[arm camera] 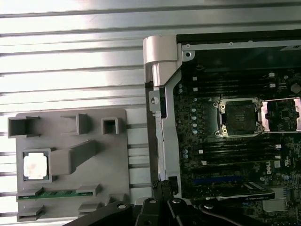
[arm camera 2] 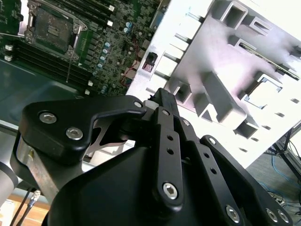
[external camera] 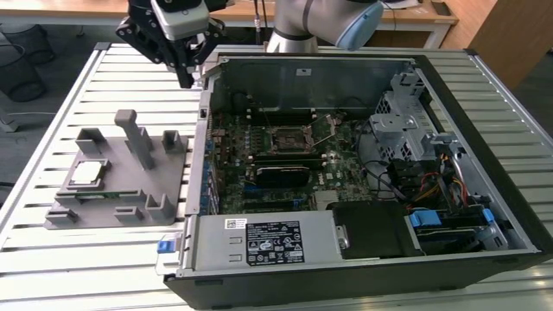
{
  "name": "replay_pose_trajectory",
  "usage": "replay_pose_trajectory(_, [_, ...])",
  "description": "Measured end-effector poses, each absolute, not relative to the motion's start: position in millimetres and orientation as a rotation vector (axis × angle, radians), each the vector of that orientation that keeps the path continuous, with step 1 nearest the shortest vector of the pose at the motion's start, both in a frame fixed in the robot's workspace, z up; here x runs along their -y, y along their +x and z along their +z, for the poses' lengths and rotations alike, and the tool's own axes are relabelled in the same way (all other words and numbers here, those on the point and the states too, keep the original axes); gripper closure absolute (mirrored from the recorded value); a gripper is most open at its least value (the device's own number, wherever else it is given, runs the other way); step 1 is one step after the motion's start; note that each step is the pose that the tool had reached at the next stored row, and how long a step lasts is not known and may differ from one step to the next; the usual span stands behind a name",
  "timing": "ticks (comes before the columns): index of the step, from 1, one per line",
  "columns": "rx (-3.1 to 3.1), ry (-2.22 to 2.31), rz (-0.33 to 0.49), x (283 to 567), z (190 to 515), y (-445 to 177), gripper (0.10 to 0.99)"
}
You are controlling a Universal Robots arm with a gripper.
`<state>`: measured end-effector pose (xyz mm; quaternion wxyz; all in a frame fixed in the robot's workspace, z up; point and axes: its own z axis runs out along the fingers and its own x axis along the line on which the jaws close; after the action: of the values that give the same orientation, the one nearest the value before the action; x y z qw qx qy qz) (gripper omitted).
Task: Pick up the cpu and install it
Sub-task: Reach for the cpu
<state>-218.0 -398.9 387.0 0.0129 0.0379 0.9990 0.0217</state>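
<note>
Nothing done yet: small silvery square cpu (external camera: 87, 172) lies in the grey plastic holder block (external camera: 121, 194), black gripper (external camera: 186, 82) closed, empty, well apart.

An open computer case (external camera: 363, 288) lies on its side on a slatted metal table (external camera: 87, 259), its green motherboard (external camera: 341, 146) exposed. The silver socket frame (external camera: 289, 137) near the board's centre stands open, its lever raised. A silver power supply (external camera: 259, 240) bearing a label fills the case's near corner, with a metal drive cage (external camera: 402, 123) and coloured cables (external camera: 432, 188) towards the exterior view's right. Beside the case, on the exterior view's left, sits a grey plastic holder block (external camera: 138, 184) carrying a green memory stick (external camera: 87, 197). Black wire baskets (external camera: 22, 58) stand on the floor beyond the table.
</note>
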Motion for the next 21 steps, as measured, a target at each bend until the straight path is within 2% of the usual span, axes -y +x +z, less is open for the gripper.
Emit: replay_pose_trajectory(21, [-3.113, 0.118, 0.068, 398.9, 386.3, -224.1, 0.976])
